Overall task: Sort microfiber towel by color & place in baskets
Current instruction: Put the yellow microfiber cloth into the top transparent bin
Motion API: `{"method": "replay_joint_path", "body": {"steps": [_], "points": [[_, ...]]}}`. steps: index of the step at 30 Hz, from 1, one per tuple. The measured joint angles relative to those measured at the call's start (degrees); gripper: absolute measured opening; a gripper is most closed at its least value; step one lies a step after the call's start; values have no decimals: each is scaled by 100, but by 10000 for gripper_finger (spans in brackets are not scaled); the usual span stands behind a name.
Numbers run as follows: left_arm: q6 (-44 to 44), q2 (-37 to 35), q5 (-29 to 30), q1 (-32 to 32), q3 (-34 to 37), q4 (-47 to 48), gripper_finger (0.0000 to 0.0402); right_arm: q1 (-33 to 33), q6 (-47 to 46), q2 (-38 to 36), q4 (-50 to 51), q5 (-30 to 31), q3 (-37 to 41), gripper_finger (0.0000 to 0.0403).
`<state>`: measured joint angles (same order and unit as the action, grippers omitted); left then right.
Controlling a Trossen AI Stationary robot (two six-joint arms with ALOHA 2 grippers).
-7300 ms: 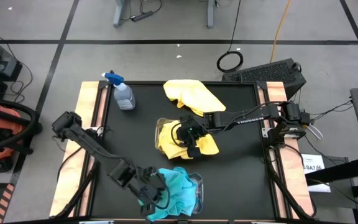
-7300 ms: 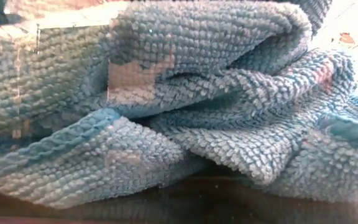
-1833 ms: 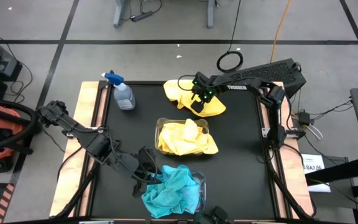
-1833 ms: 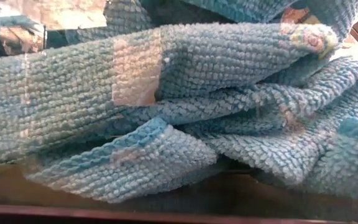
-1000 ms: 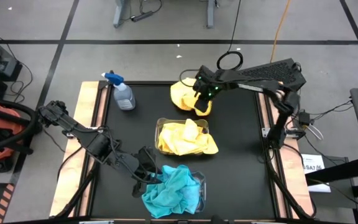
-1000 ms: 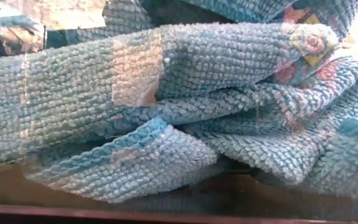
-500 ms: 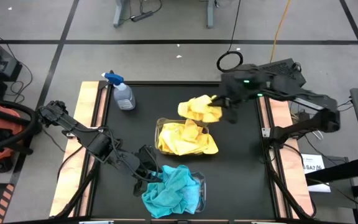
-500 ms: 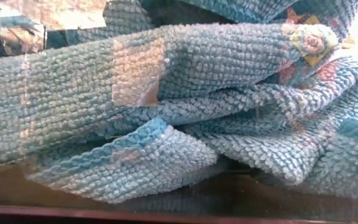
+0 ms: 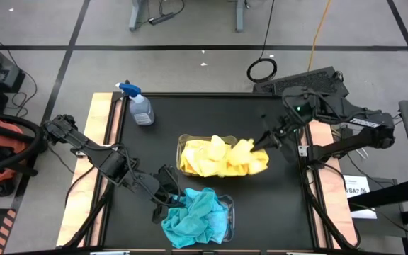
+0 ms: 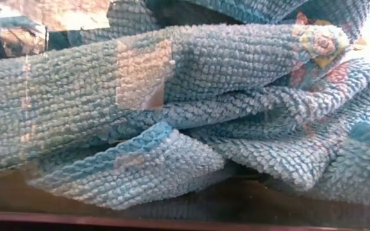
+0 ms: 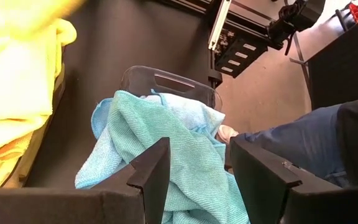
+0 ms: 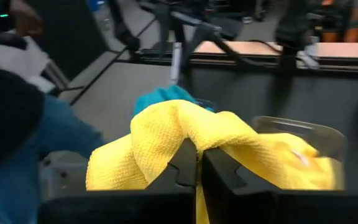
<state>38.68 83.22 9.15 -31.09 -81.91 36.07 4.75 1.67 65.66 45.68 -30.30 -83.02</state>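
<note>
From above, the right gripper (image 9: pixel 264 139) is pinching a yellow towel (image 9: pixel 250 154) over the right end of the middle basket (image 9: pixel 183 141), which is holding more yellow cloths. The left gripper (image 9: pixel 173 200) is hovering beside the near basket (image 9: pixel 227 205) heaped with teal towels (image 9: pixel 193 218); its fingers are standing apart, holding nothing. A spray bottle (image 9: pixel 139 105) is standing far left.

The low view is showing only teal cloth, probably pressed against the basket wall.

The right wrist view is showing the fingers clamped on yellow fabric.
</note>
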Motion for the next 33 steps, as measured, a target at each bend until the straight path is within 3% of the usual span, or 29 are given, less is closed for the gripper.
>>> {"method": "replay_joint_path", "body": {"steps": [10, 21, 33], "points": [[-1, 0, 11, 0, 0, -36, 173, -435, 14, 904, -132, -209, -2, 0], [-1, 0, 36, 0, 0, -68, 173, -324, 652, 1988, -402, 672, -2, 0], [-2, 0, 76, 0, 0, -61, 173, -221, 840, 3113, -1796, 1225, -2, 0]]}}
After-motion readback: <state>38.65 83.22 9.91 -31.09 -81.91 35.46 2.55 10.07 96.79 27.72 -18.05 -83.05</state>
